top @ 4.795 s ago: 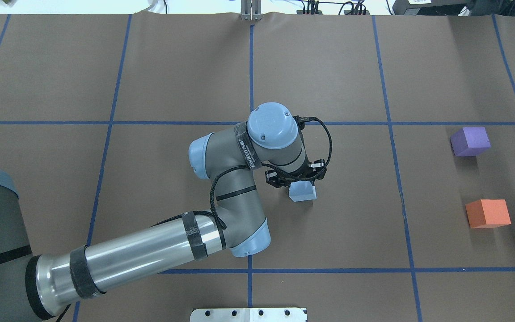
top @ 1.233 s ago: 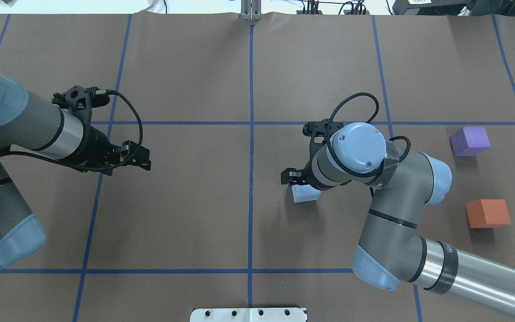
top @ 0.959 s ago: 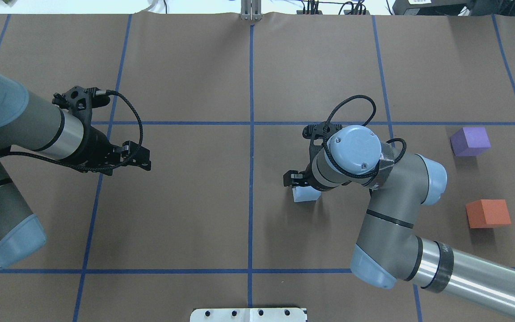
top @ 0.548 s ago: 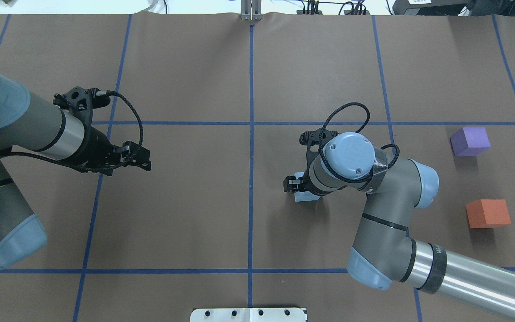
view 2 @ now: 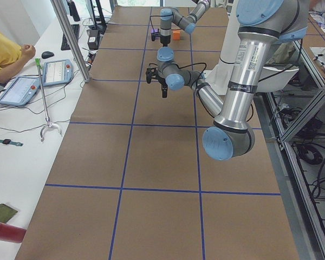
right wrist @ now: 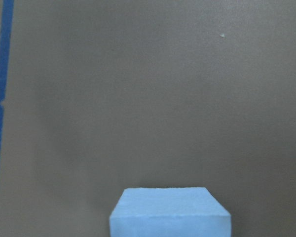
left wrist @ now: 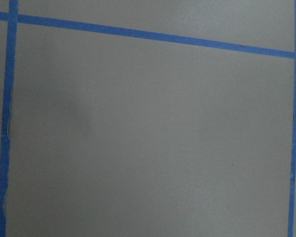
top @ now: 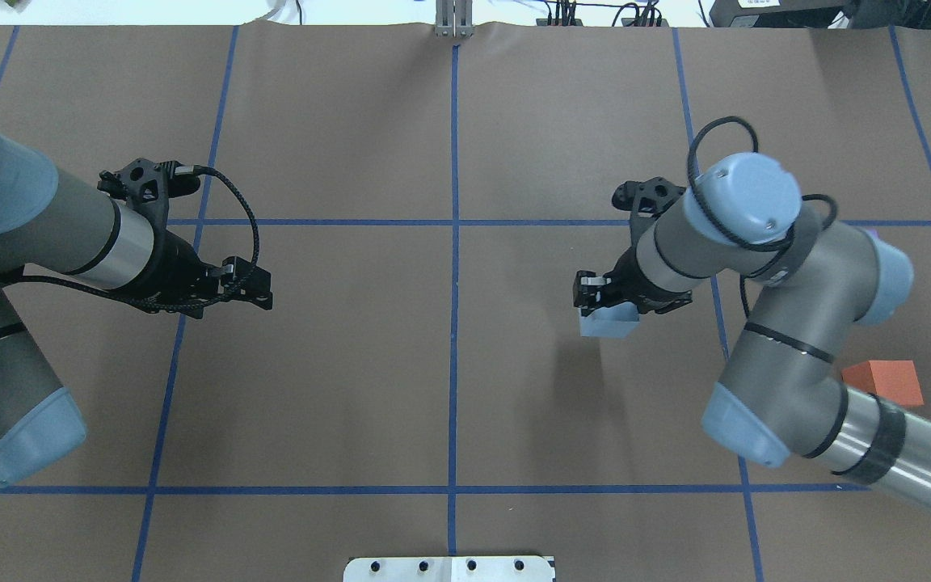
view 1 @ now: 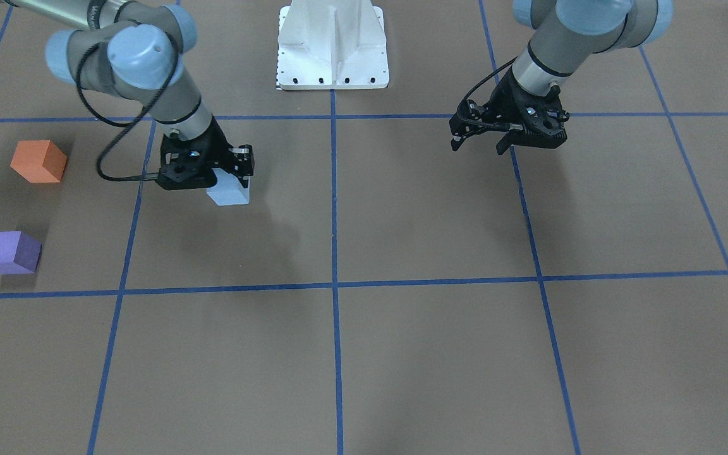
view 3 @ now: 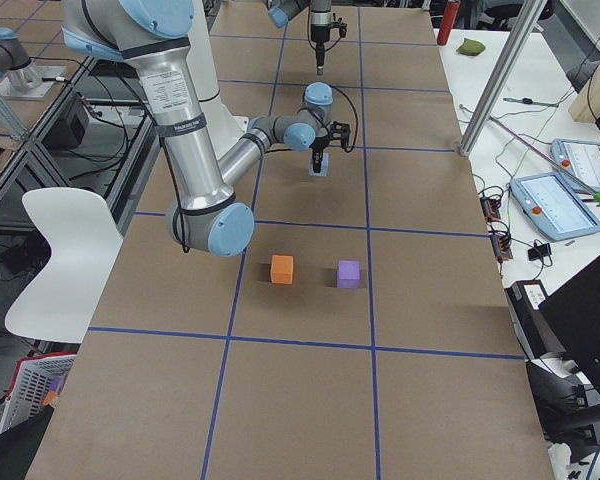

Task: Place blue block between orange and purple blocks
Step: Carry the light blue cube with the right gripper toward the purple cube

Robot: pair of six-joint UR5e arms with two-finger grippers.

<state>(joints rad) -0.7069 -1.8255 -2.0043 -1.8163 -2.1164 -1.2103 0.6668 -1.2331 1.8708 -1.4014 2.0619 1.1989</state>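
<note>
My right gripper (top: 607,305) is pinched on the blue block (top: 609,325) and has carried it off its spot of half a second ago. The block now rides above the brown table (top: 312,388), nearer the orange block (view 1: 36,161) and purple block (view 1: 9,253) but still well short of them. My left gripper (view 1: 478,146) hangs spread and empty where it was.

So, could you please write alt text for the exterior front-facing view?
The right claw grips the blue block over the table; the orange block and purple block sit apart near the view's left edge. The left claw hangs open.
</note>
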